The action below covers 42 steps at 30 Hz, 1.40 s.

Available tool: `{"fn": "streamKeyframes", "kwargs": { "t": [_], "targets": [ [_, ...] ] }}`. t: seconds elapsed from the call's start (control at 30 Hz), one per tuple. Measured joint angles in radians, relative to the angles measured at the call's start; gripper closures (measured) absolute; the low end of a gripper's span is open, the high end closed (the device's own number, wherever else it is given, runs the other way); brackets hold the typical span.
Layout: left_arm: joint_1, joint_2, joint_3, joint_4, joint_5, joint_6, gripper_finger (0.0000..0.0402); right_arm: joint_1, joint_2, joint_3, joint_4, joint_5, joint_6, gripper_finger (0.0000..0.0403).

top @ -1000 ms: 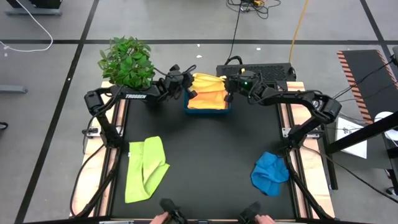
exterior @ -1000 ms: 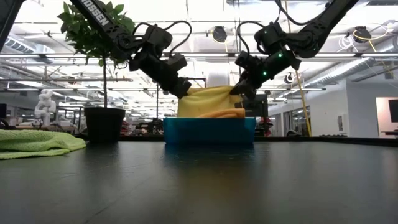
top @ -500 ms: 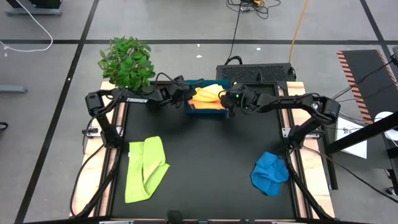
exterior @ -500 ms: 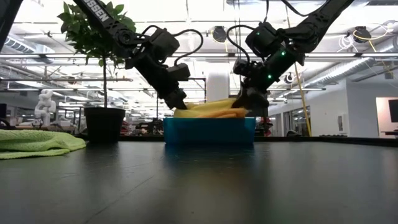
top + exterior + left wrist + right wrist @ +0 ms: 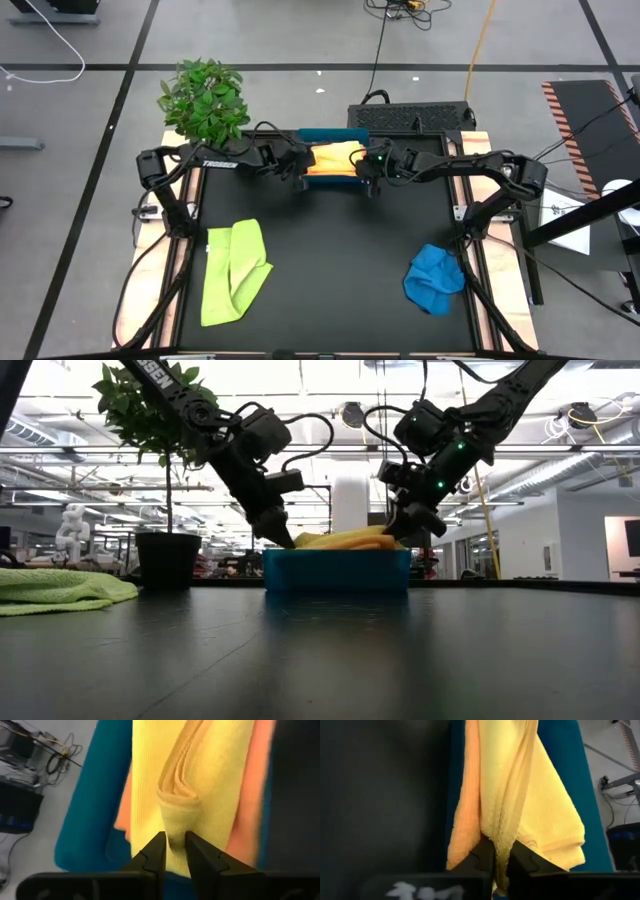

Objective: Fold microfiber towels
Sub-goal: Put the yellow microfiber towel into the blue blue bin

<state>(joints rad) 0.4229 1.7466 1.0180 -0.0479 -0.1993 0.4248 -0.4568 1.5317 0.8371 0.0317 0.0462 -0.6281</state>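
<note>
A rigid teal-blue rectangular tray (image 5: 322,134) is seen at the far middle of the black desk (image 5: 330,270). A soft golden yellow cloth (image 5: 334,155) is laid in the tray, on top of a soft orange cloth (image 5: 334,170). In the low view, the two cloths are seen just above the tray's front wall.

The left claw (image 5: 298,166) is held at the left end of the tray. In the left wrist view, a folded edge of the golden yellow cloth is seen between its two dark fingers (image 5: 155,854). The fingers are parted only a little, and the cloth is touched by both, but it cannot be told if the cloth is gripped tightly.

The right claw (image 5: 368,168) is held at the right end of the tray. In the right wrist view, its fingers (image 5: 482,854) are pressed together on a thin edge of the golden yellow cloth, so the cloth is pinched there.

A soft lime green cloth (image 5: 234,270) is spread out at the near left of the desk, well apart from the tray. A soft blue cloth (image 5: 434,279) is bunched up at the near right.

A potted green plant (image 5: 205,98) is placed at the far left corner of the desk, near the left arm.
</note>
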Motion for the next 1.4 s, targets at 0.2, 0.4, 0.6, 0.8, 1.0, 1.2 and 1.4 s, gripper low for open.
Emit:
{"fn": "streamKeyframes", "kwargs": {
  "t": [0.2, 0.4, 0.6, 0.8, 1.0, 1.2, 1.4],
  "targets": [
    [-0.006, -0.053, 0.000, -0.023, 0.022, 0.000, 0.0314, 0.000, -0.019, 0.000, -0.006, -0.021, 0.032, 0.0314],
    [-0.025, -0.145, 0.001, -0.095, 0.075, -0.035, 0.0314, 0.018, -0.068, 0.000, -0.026, -0.024, 0.040, 0.0253],
    [-0.073, -0.210, 0.001, -0.162, 0.077, -0.063, 0.0314, 0.057, -0.123, 0.000, -0.056, -0.026, 0.040, 0.0239],
    [-0.113, -0.224, 0.001, -0.121, 0.080, -0.081, 0.0314, 0.079, -0.147, 0.000, -0.004, -0.026, 0.080, 0.0239],
    [-0.095, -0.224, 0.001, 0.029, 0.080, -0.209, 0.0314, 0.045, -0.147, 0.000, 0.101, -0.023, 0.158, 0.0239],
    [-0.043, -0.178, 0.003, 0.186, 0.098, -0.337, 0.0314, 0.011, -0.136, 0.001, 0.129, -0.061, 0.201, 0.0239],
    [-0.008, -0.057, 0.003, 0.243, 0.197, -0.398, 0.0314, 0.004, -0.077, 0.001, 0.098, -0.102, 0.219, 0.0239]
  ]
}}
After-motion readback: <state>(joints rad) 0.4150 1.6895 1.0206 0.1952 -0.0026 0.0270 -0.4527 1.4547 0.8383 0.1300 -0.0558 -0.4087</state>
